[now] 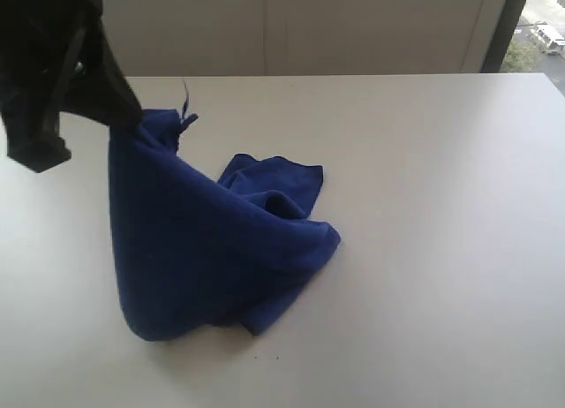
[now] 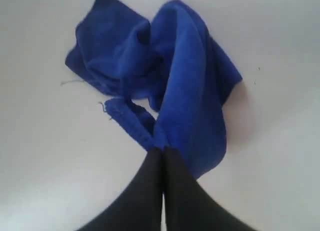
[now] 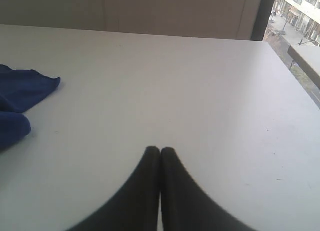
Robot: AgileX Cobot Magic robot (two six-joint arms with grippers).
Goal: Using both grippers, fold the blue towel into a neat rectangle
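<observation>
The blue towel hangs like a tent from one raised corner, its lower part bunched on the white table. My left gripper is shut on that corner at the upper left of the exterior view, a thread tail sticking up beside it. In the left wrist view the black jaws pinch the towel's hem, and the towel drapes down to a crumpled heap. My right gripper is shut on nothing, above bare table, with a towel edge off to one side. It is out of the exterior view.
The white table's far edge meets a pale wall. A window with a dark frame is at the back right, street outside. Bare tabletop lies to the right of the towel.
</observation>
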